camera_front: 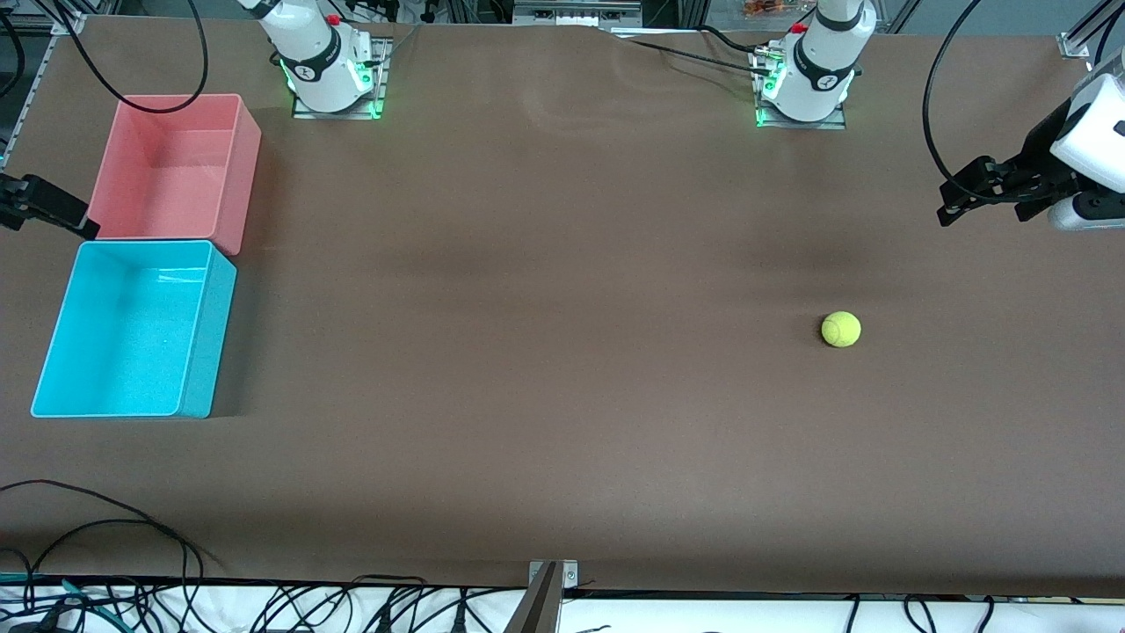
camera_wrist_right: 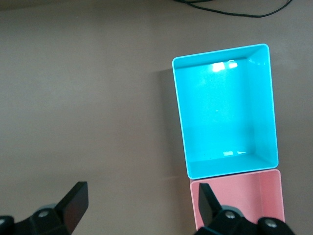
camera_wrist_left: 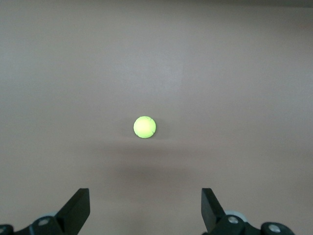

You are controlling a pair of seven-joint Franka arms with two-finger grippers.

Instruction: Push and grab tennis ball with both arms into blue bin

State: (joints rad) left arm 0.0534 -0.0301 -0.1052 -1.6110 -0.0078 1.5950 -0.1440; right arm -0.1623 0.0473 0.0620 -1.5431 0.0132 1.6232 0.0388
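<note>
The tennis ball point(camera_front: 841, 329) lies alone on the brown table toward the left arm's end; in the left wrist view it point(camera_wrist_left: 145, 127) sits well clear of the fingers. My left gripper point(camera_front: 947, 204) hangs open and empty in the air over the table's left-arm end, apart from the ball; its jaws point(camera_wrist_left: 145, 198) stand wide. The blue bin point(camera_front: 209, 352) stands empty at the right arm's end and also shows in the right wrist view point(camera_wrist_right: 225, 107). My right gripper point(camera_front: 86, 227) is open and empty in the air point(camera_wrist_right: 142, 193) at the pink bin's edge.
A pink bin point(camera_front: 176, 167) touches the blue bin on the side farther from the front camera; it also shows in the right wrist view point(camera_wrist_right: 244, 200). Black cables point(camera_front: 114, 519) lie along the table's near edge, by a metal bracket point(camera_front: 545, 593).
</note>
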